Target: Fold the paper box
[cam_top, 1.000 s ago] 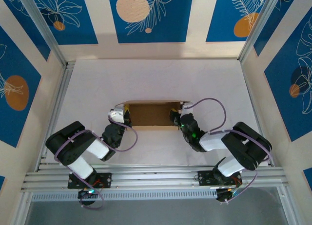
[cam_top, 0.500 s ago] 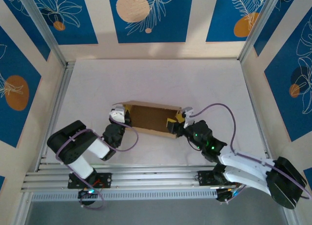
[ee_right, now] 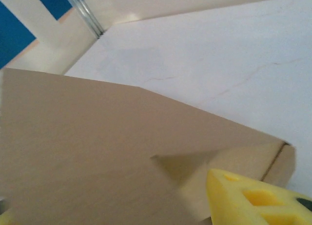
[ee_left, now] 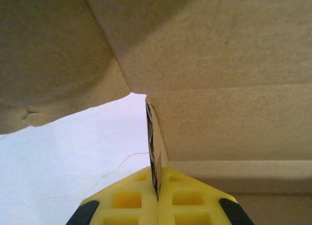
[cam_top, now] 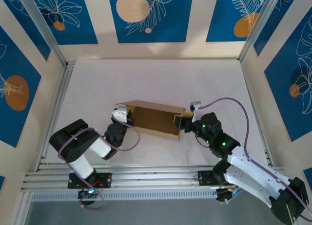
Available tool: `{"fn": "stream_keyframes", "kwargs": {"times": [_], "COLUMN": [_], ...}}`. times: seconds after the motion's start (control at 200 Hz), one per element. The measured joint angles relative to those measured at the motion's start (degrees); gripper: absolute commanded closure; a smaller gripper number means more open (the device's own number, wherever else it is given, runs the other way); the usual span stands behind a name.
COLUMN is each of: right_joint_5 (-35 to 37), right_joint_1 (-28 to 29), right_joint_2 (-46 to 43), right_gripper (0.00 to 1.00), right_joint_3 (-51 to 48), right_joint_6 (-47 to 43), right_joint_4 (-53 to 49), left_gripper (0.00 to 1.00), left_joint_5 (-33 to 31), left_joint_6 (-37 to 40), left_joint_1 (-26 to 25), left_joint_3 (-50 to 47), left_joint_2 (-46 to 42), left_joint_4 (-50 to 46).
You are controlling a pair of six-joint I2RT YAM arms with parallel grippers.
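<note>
Cardboard in mid-fold: the plain brown corrugated paper box (cam_top: 155,119) sits skewed on the white tabletop (cam_top: 156,79), stretched between your two grippers. Your left gripper (ee_left: 157,186) has its jaws clamped on a thin wall of the box, its open interior lying just beyond them. Your right gripper (cam_top: 183,120) meets the opposite end; whether its jaws are gripping cannot be told. Pull the two ends unevenly and the pinched wall could tear or crease off its score line, or the box could twist free.
</note>
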Motion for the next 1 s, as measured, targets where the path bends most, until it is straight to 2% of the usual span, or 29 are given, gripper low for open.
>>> {"fn": "stream_keyframes", "kwargs": {"times": [0.15, 0.43, 0.585, 0.81, 0.905, 1.0], "right_joint_5": [-3.93, -9.64, -10.08, -10.99, -11.37, -13.27], "right_joint_1": [-4.66, -4.90, -5.18, -5.79, -5.79, -5.75], "right_joint_2": [1.70, -2.69, -5.40, -5.55, -4.46, -0.44], "right_gripper": [0.36, 0.28, 0.28, 0.51, 0.67, 0.70], "right_joint_3": [-1.20, 0.28, 3.41, 8.37, 11.32, 16.81], "right_joint_6": [2.62, 4.07, 5.64, 8.02, 11.04, 15.10], "right_joint_4": [-1.36, -5.03, -7.56, -10.75, -11.58, -13.09], "left_gripper": [1.00, 1.00, 1.00, 1.00, 1.00, 1.00], "left_joint_5": [-0.66, -3.41, -4.24, -4.98, -5.22, -5.46], "left_joint_6": [0.00, -0.94, -1.09, -1.09, -1.09, -1.11], "left_joint_1": [-0.04, -0.09, -0.11, -0.13, -0.28, -0.59], "left_joint_3": [0.00, 0.13, 0.39, 1.27, 1.68, 2.47], "left_joint_2": [0.00, 0.04, 0.09, 0.09, 0.09, 0.09], "left_joint_4": [-0.02, -0.24, -0.48, -1.44, -1.95, -3.04]}}
